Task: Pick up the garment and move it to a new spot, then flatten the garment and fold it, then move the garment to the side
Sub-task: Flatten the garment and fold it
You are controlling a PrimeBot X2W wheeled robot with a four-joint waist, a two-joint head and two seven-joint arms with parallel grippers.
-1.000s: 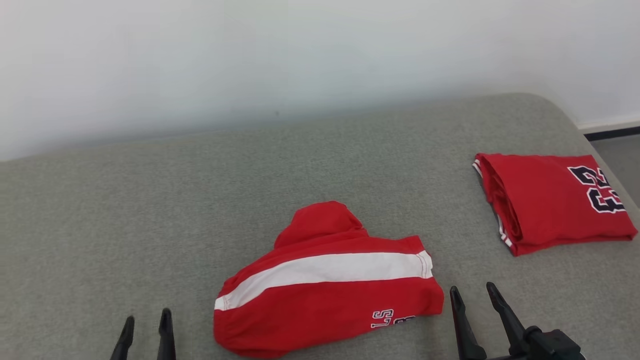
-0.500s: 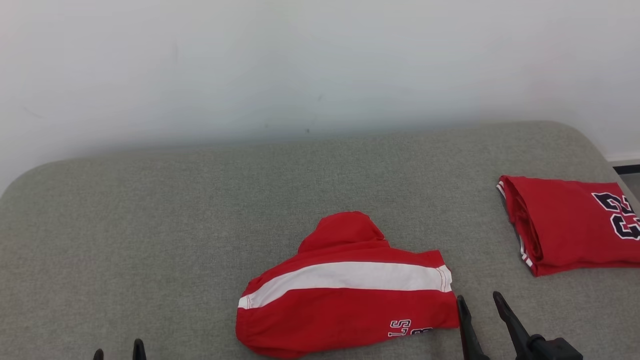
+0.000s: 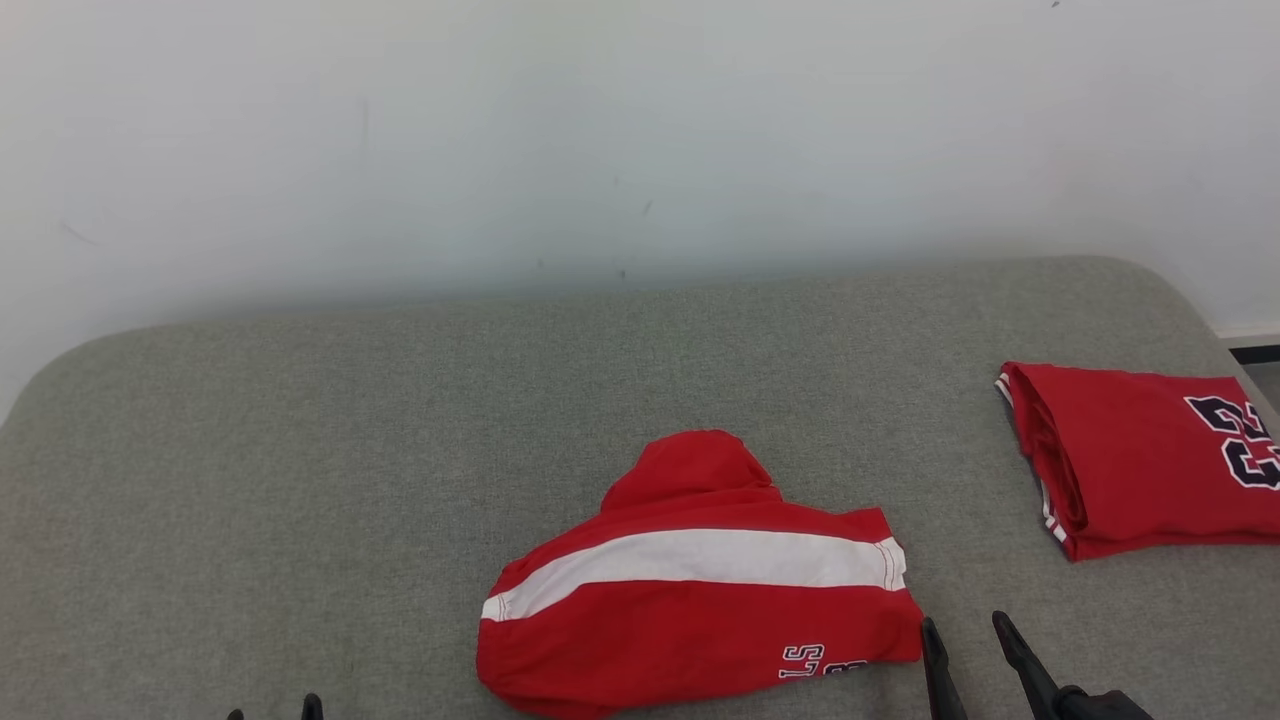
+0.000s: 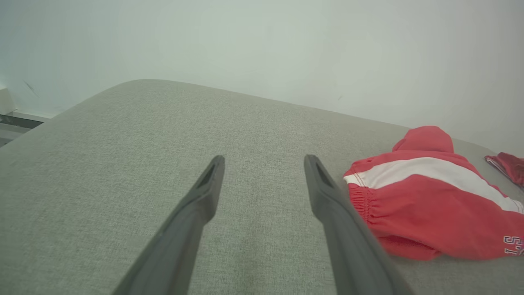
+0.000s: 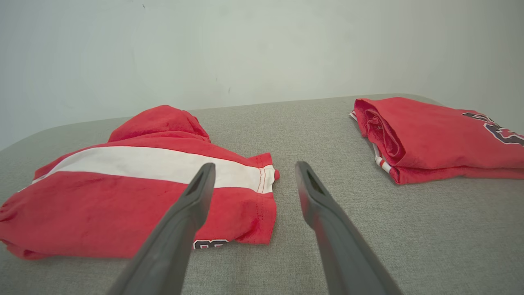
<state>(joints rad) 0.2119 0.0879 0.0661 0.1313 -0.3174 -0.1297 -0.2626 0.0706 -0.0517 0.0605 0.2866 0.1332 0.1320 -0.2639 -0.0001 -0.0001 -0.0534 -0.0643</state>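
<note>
Left gripper (image 4: 264,160): you only get its fingertips at the bottom-left edge of the head view. Fingers are spread wide with nothing between them, over bare grey pad (image 3: 300,450). It sits well apart from the garment.

Garment (image 3: 700,600): red shorts with a white stripe, lying loose at front-centre of the pad. A hump of fabric sticks out on the far side. There's dark lettering at the near right corner. Nothing is touching it.

Right gripper (image 3: 964,622): just beside the garment's right end, low over the pad. Fingers are wide and empty. In its wrist view the left finger crosses the garment's corner; you can't tell contact from that.

Jersey (image 3: 1140,460): red with a dark number, folded, at the pad's far right edge, well apart from the garment.

Wall (image 3: 640,130): plain white, behind the pad.
</note>
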